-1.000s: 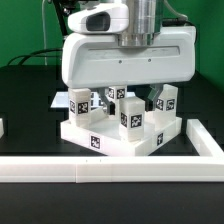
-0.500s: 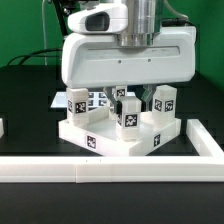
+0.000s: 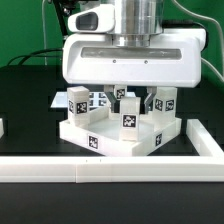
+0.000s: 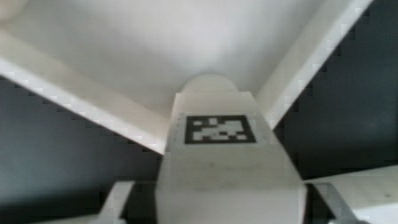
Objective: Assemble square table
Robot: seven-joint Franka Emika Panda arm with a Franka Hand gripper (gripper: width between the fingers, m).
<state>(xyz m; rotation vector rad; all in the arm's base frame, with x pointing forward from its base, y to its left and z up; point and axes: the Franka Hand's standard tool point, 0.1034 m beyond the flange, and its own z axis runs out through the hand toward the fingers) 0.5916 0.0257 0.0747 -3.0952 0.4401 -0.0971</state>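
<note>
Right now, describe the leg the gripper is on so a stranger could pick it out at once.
Find the square table, the white slab lying behind the long white rail. Several tagged white legs stand on it under the big white gripper. The one meant is the leg at the slab's corner nearest the rail, directly below the gripper; unlike its neighbours, the fingers flank it on both sides.
</note>
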